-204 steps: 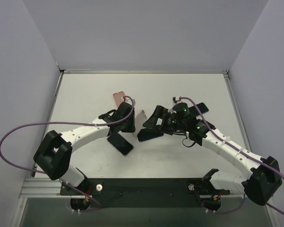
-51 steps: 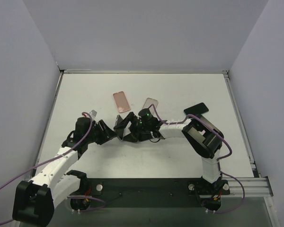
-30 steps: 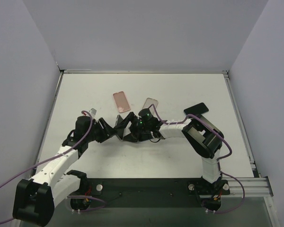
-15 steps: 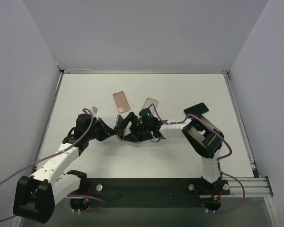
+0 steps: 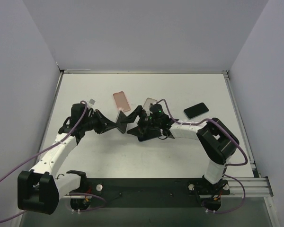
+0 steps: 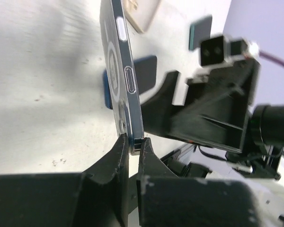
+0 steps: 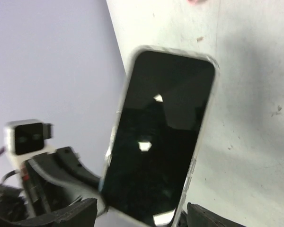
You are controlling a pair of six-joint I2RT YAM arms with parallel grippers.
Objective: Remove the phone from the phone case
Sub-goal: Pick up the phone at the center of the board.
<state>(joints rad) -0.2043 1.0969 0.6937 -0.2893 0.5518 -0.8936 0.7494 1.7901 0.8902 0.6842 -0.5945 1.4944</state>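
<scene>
The phone in its clear case (image 5: 124, 119) is held up on edge above the table between the two arms. My left gripper (image 5: 113, 124) is shut on its lower corner. The left wrist view shows the fingers (image 6: 134, 142) pinching the thin edge of the cased phone (image 6: 124, 78). My right gripper (image 5: 135, 126) faces the phone from the right, jaws spread wide. In the right wrist view the black screen (image 7: 161, 137) fills the middle, and the right gripper (image 7: 142, 215) stands open either side of its lower end, apart from it.
A pink case (image 5: 120, 100) and a beige case (image 5: 150, 102) lie flat behind the grippers. A black phone (image 5: 196, 110) lies at the right. A dark blue phone (image 6: 146, 71) lies on the table under the right gripper. White walls enclose the table.
Both grippers have shifted to the left with the cased phone. The right arm has swung away, fully uncovering the black phone at the right. The left gripper still holds the phone.
</scene>
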